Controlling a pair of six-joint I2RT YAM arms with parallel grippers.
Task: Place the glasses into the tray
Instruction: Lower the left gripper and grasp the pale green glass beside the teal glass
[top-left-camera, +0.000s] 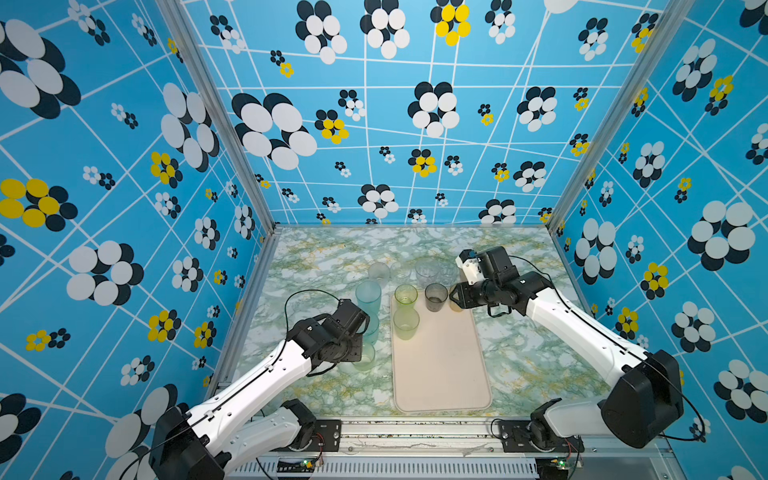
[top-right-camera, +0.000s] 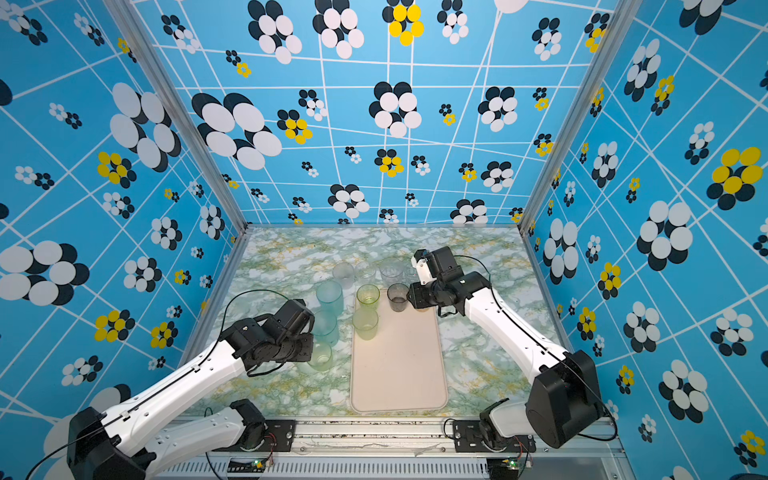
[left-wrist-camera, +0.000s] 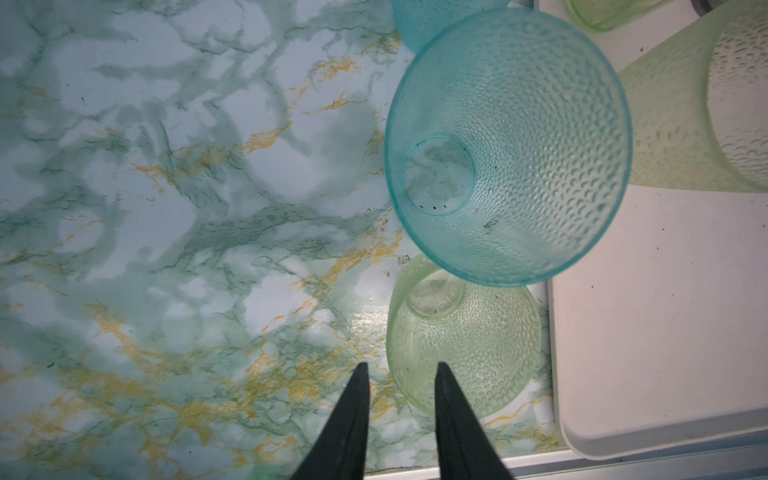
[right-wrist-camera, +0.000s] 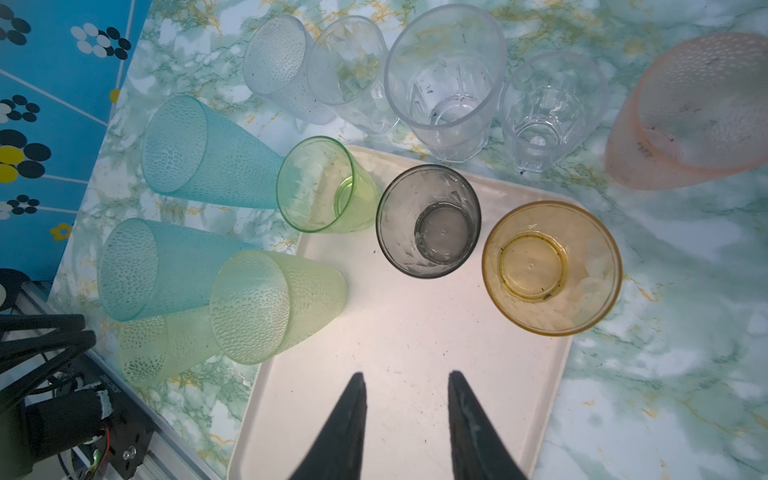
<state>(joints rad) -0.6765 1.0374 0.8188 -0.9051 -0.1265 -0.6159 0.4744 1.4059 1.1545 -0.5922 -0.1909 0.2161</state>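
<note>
Left end effector (left-wrist-camera: 401, 368) is parted and empty above the marbled worktop (left-wrist-camera: 166, 208), just beside a dimpled pale green glass (left-wrist-camera: 469, 345). A teal glass (left-wrist-camera: 519, 145) stands next to it, and the tray (left-wrist-camera: 665, 311) is cut off. My right end effector (right-wrist-camera: 407, 376), also parted and empty, hangs over the cream tray, which holds a grey glass (right-wrist-camera: 428, 220) and an amber glass (right-wrist-camera: 552, 266). In both top views my left arm mostly covers its jaws.

Lab test cell: patterned wall panels (top-left-camera: 374, 124), aluminium frame (top-left-camera: 218, 116), marble-print tabletop (top-left-camera: 332, 257).
</note>
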